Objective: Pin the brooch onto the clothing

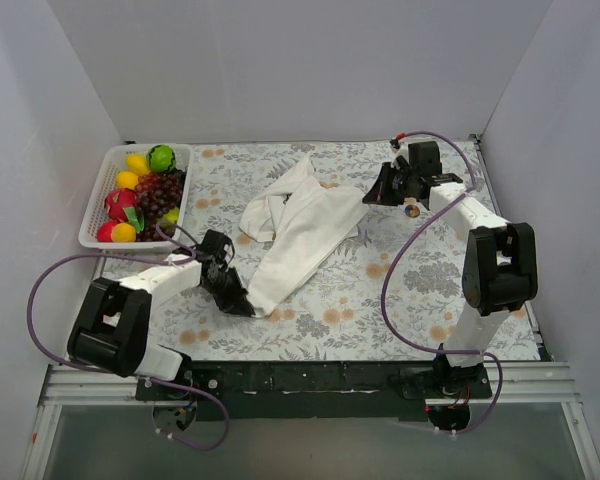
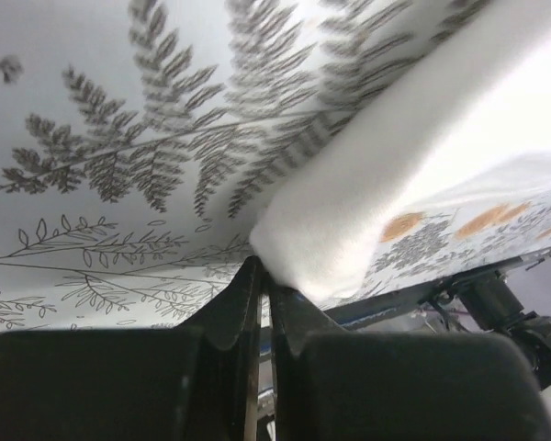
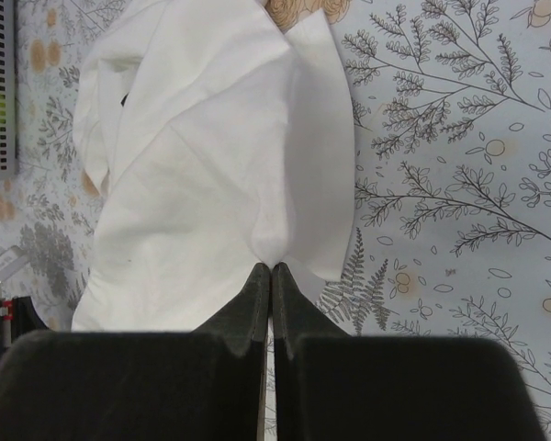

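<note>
Left tool (image 1: 242,300): jaws closed, tips together. It sits at about 8 o'clock from the worktop centre and points toward 4 o'clock. In the left wrist view the tips meet the rounded end of a white fold, so the tool is gripping the near corner of the clothing (image 1: 300,235). How much fabric lies between the tips is hidden.

Right tool (image 1: 370,196): jaws closed, no gap in the right wrist view. It sits at about 1 o'clock from centre and points toward 9 o'clock. Creases in the fabric run together at the tips, so this tool is pinching the far right edge of the clothing.

The clothing is a white T-shirt, bunched and folded into a diagonal band. It runs from the left tool at 7 o'clock up to the right tool at 1 o'clock. A looser heap of it lies toward 11 o'clock. No logo shows.

The brooch (image 1: 412,210) is a small round brownish-gold spot just beside the right wrist, on its 5 o'clock side. It lies apart from the clothing. I cannot tell whether it rests on the cloth or touches the arm.

A grey floral cloth (image 1: 380,290) covers the worktop under everything. A white basket (image 1: 98,200) of toy fruit (image 1: 152,190) stands at 10 o'clock, well apart from the shirt.
</note>
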You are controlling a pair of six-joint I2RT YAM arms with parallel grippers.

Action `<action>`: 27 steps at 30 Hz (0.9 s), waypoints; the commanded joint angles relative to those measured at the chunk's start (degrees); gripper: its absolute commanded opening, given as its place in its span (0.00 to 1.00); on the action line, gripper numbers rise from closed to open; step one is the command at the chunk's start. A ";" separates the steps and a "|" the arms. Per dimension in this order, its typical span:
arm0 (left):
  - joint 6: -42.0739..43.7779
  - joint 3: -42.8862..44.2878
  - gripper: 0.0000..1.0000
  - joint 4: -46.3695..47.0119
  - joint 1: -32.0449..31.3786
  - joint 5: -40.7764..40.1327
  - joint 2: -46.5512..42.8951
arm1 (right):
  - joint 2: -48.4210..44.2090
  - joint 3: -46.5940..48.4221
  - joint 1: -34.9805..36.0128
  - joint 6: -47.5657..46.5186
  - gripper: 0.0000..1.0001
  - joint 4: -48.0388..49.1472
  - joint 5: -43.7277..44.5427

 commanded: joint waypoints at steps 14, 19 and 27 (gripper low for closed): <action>16.67 88.26 0.00 -18.15 5.26 -13.06 17.61 | -15.51 28.03 -0.18 2.44 0.01 -1.14 -4.71; 17.03 94.26 0.00 -9.05 5.62 -19.83 11.39 | -22.55 30.95 -0.18 4.82 0.01 6.15 -2.25; 19.58 97.44 0.00 -2.71 5.62 -20.28 0.59 | -33.89 28.77 -0.18 6.40 0.01 12.48 -1.46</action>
